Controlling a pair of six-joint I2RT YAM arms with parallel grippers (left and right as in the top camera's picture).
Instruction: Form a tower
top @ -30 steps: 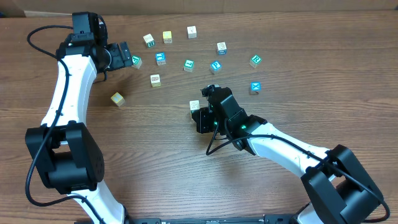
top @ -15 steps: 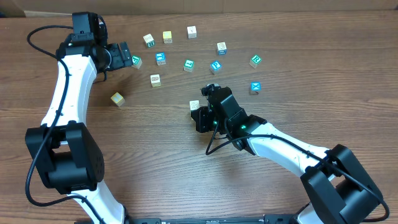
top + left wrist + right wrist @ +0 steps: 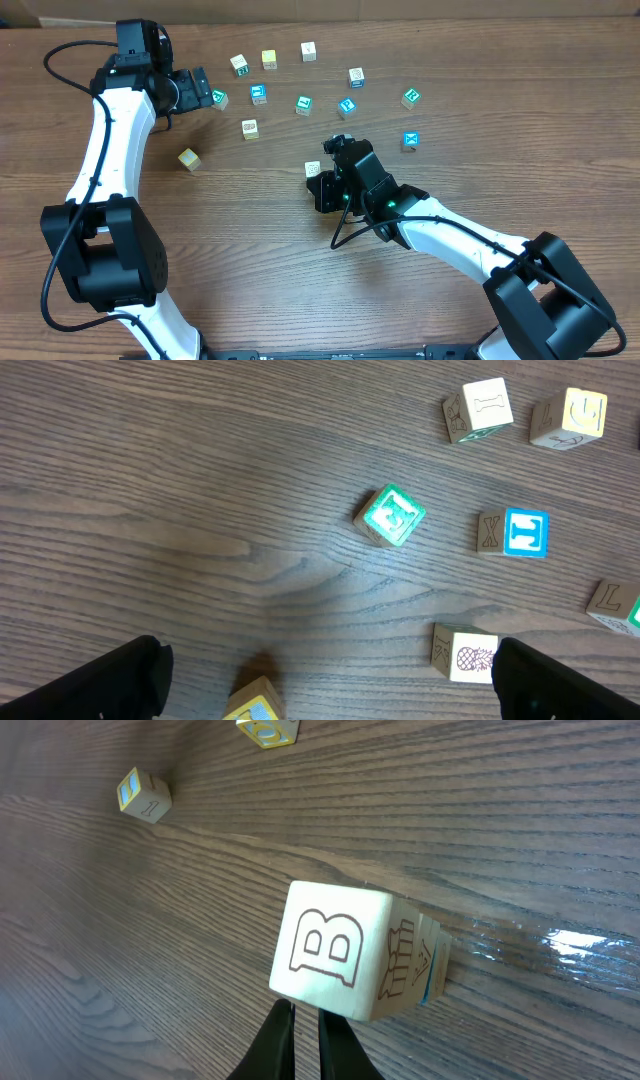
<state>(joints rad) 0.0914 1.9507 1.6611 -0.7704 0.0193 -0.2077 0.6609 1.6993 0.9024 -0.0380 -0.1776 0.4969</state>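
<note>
Right gripper [image 3: 303, 1025]: mine, pinched fully closed on nothing, bottom centre of the wrist frame.
B cube [image 3: 345, 955]: just above the tips, on top of another cube.
Left gripper [image 3: 203, 87]: spread wide, empty, upper left overhead, beside a teal cube [image 3: 218, 98].
Tower: the B cube tops it; the cubes away from it lay single.

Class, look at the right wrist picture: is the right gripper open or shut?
Shut: the right gripper has its fingers almost together, and the B cube sits beyond their tips, not between them.
</note>
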